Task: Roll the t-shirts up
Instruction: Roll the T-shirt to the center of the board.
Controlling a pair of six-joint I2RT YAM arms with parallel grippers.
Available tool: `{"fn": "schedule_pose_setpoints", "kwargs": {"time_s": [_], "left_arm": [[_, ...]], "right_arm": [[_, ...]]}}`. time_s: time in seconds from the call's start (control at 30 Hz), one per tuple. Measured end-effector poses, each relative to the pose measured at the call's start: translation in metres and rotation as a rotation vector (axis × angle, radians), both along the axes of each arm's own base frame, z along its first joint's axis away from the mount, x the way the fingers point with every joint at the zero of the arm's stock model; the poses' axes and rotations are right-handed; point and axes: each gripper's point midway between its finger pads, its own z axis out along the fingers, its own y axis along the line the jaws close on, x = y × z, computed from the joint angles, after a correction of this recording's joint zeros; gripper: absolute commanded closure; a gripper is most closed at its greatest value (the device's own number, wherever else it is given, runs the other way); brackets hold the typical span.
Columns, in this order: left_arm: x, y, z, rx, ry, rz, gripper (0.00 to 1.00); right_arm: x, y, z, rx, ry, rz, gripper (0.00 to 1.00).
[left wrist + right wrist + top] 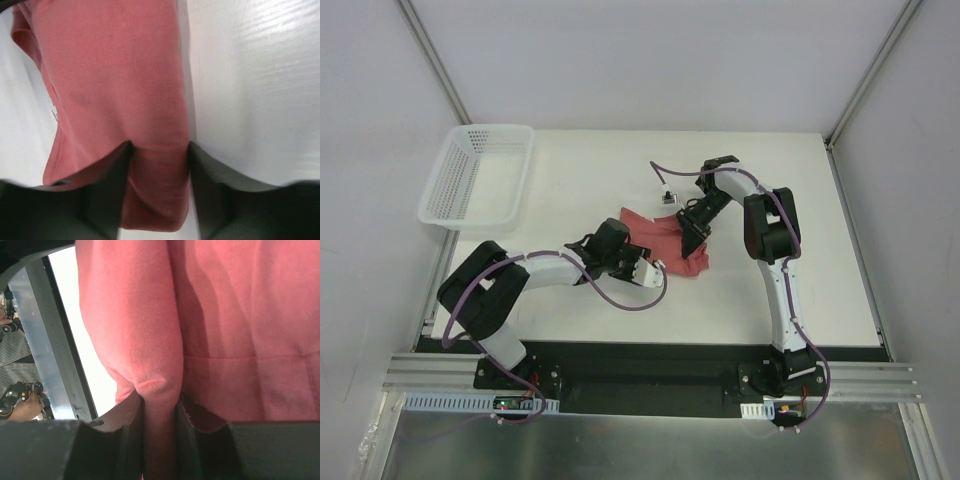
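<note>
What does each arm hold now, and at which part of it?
Both hold the t-shirt: the right fingers pinch a fold at its right edge, and the left fingers grip a folded band at its near-left edge.

left hand (646, 270): low, jaws half-closed | right hand (695, 238): low, jaws pinched narrow

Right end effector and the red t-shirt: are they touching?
Touching. The right wrist view shows a fold of the t-shirt pinched inside the right end effector, with fabric pressed against both sides and no gap.
</note>
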Motion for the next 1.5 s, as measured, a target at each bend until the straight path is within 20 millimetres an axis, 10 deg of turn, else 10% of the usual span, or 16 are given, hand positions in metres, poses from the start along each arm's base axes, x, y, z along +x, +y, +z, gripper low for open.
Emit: {"fn": "schedule_pose_setpoints", "kwargs": {"time_s": [0.1,0.13,0.37,0.63,0.8,1.07,1.5], "left_arm": [[0.006,0.001,-0.008,0.034,-0.015,-0.001,0.88],[0.008,0.000,-0.009,0.045,-0.020,0.000,0.92],[0.013,-0.006,0.000,0.093,0.099,-0.003,0.99],[0.008,-0.017,0.025,0.060,0.539,0.066,1.00],[0.011,-0.016,0.040,-0.017,0.783,0.150,1.00],[0.003,-0.004,0.044,-0.072,0.996,0.231,1.00],[-0.002,-0.001,0.049,-0.101,1.075,0.253,1.00]], "right_arm": [[-0.001,0.000,0.001,-0.003,0.009,-0.005,0.43],[-0.003,0.001,0.003,-0.002,0.025,-0.011,0.02],[0.014,-0.007,0.036,0.058,-0.067,-0.060,0.04],[0.019,-0.102,0.111,-0.001,-0.869,-0.290,0.04],[-0.032,-0.043,0.159,0.173,-1.223,-0.035,0.04],[-0.051,-0.012,0.079,0.156,-1.143,0.172,0.04],[-0.004,0.015,0.066,0.184,-1.231,0.302,0.04]]}}
